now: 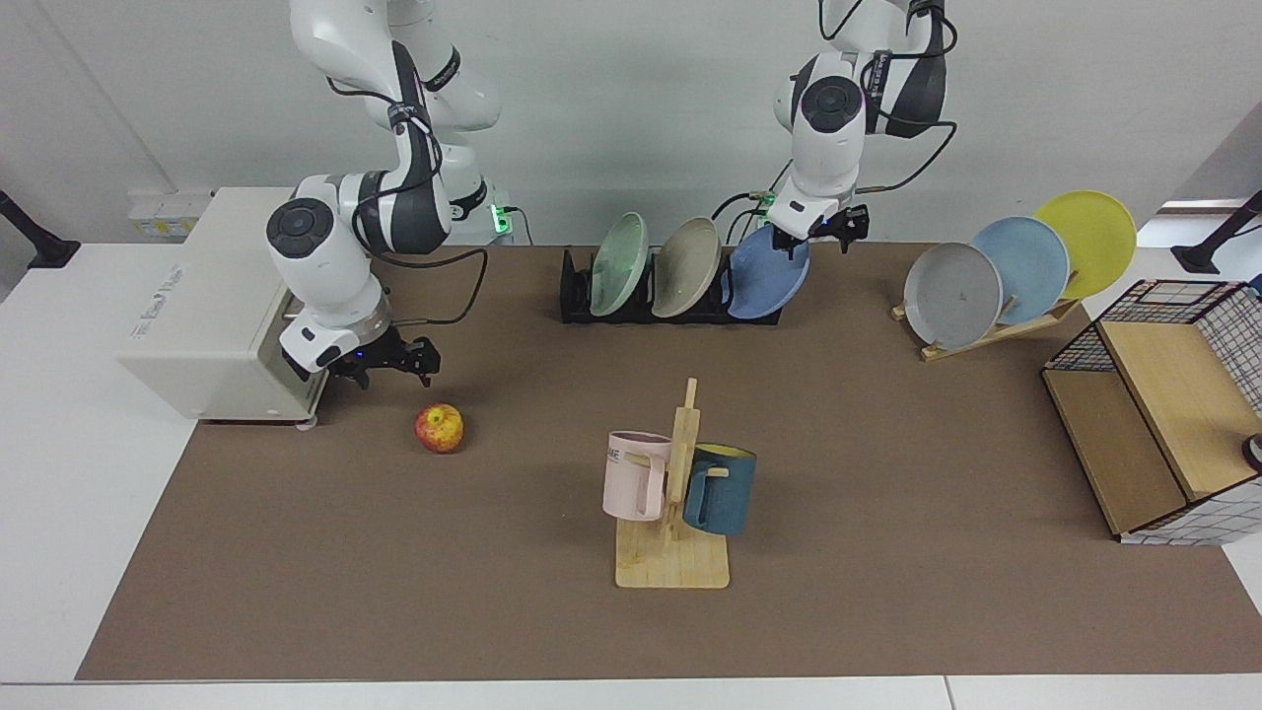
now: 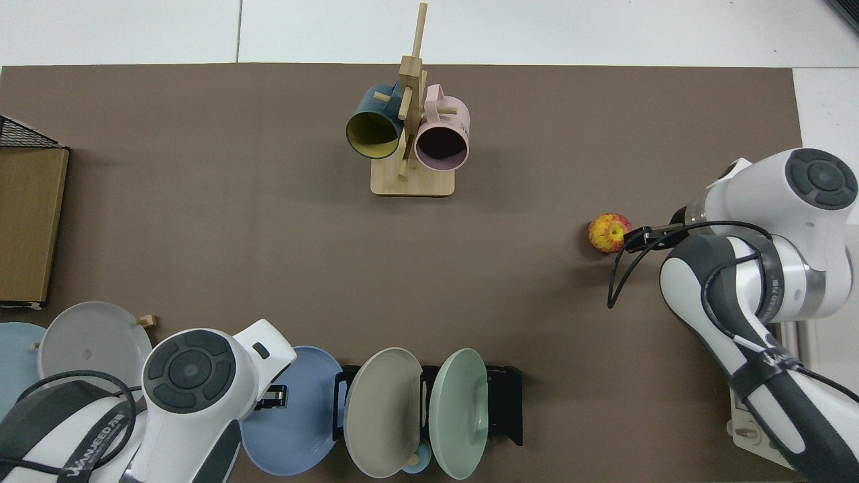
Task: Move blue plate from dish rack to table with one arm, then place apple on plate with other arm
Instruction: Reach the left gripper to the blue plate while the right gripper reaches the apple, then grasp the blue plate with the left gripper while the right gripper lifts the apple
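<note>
Facing view: my left gripper sits at the top rim of the blue plate, fingers spread, not clamped; the plate stands in the end slot of the dish rack near the table's far edge. My right gripper, fingers apart, hovers just beside the apple, which lies on the table near the white appliance.
</note>
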You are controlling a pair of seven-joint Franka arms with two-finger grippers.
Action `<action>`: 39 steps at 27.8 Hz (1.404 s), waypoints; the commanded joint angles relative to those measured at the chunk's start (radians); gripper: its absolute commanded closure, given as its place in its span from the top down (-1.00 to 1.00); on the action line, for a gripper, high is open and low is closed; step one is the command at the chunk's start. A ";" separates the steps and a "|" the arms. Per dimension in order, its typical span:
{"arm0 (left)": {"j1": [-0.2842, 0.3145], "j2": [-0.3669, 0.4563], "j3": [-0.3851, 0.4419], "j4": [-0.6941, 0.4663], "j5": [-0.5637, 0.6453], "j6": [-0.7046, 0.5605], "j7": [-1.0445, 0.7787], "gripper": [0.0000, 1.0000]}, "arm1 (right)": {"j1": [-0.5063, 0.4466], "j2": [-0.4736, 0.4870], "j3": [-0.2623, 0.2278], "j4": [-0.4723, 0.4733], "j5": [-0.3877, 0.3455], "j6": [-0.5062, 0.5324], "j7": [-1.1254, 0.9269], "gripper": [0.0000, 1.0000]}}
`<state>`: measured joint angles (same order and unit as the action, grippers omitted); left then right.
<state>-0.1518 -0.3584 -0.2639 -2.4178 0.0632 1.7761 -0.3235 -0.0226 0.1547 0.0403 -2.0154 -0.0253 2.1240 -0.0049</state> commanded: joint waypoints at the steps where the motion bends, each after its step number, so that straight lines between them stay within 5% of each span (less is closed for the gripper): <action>1: -0.032 -0.039 0.011 -0.058 0.021 0.040 -0.015 0.66 | -0.005 0.014 0.007 -0.009 0.005 0.048 0.011 1.00; 9: -0.040 -0.036 0.011 -0.055 0.021 0.040 -0.014 0.39 | -0.003 0.016 0.007 -0.008 0.007 0.051 0.014 1.00; 22: -0.041 -0.036 0.009 -0.055 0.020 0.037 -0.015 0.37 | 0.044 0.039 0.010 0.009 0.050 0.096 0.089 1.00; 27: -0.041 -0.036 0.009 -0.055 0.020 0.032 -0.015 0.15 | 0.073 0.060 0.010 0.009 0.051 0.122 0.112 1.00; 39: -0.043 -0.036 0.009 -0.053 0.020 0.039 -0.017 -0.01 | 0.073 0.103 0.009 0.027 0.048 0.159 0.109 1.00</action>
<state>-0.1761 -0.3641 -0.2637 -2.4410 0.0655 1.7937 -0.3246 0.0536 0.2349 0.0483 -2.0109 0.0157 2.2646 0.0938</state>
